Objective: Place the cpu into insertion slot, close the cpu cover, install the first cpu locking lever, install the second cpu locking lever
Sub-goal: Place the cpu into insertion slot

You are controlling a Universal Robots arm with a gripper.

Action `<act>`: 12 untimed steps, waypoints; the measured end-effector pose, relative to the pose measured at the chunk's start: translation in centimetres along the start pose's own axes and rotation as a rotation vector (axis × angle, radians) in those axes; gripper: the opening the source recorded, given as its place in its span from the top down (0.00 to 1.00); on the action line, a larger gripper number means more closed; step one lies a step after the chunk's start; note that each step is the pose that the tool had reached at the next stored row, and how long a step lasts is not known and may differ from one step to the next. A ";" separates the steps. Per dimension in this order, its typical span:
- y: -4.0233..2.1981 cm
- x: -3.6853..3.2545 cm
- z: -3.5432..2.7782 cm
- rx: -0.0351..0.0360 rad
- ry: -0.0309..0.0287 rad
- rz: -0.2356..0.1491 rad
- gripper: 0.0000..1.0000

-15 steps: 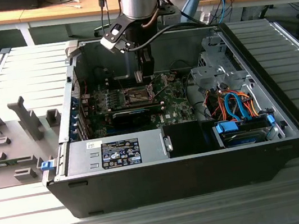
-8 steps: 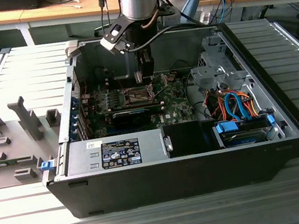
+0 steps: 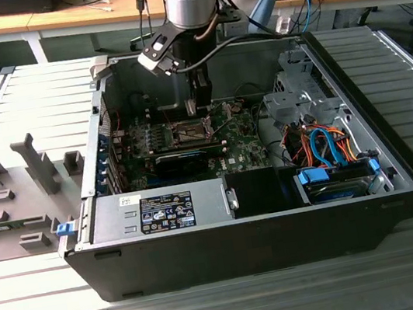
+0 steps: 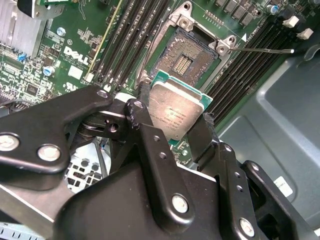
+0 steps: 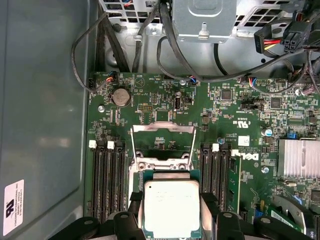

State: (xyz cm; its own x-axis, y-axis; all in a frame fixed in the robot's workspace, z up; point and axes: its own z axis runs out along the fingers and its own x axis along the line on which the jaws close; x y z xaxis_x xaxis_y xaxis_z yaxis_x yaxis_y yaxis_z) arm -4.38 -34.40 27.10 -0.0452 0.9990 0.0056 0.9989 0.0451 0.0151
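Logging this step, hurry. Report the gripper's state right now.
Gripper: shut on the cpu, which is held between its fingers; the insertion slot is empty.

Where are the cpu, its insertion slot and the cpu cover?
cpu (image 4: 176, 111): second wrist view, middle of its silver face.
insertion slot (image 4: 186, 59): second wrist view, its dark centre.
cpu cover (image 5: 162, 129): first wrist view, frame's silver crossbar.

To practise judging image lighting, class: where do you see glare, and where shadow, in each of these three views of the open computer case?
Exterior view: glare streaks the ribbed table in front of the case, and the motherboard inside lies dimmer. Second wrist view: the cpu shines pale against the black gripper holding it. First wrist view: light is even, and the heatsink reads bright.
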 end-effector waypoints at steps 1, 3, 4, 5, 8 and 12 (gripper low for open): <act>-0.03 0.00 0.04 0.0000 0.0000 0.000 0.45; -0.04 0.00 0.15 0.0001 0.0000 0.000 0.45; -0.05 0.00 0.23 0.0001 0.0000 0.000 0.45; -0.06 0.00 0.33 0.0001 -0.0001 0.000 0.45; -0.11 0.00 0.56 0.0002 -0.0001 0.000 0.45; -0.18 0.00 0.94 0.0000 -0.0002 0.000 0.45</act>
State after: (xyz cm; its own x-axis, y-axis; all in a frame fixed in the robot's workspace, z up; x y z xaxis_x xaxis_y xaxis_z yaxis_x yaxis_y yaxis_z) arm -4.55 -34.40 26.16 -0.0450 0.9990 0.0054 0.9989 0.0449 0.0150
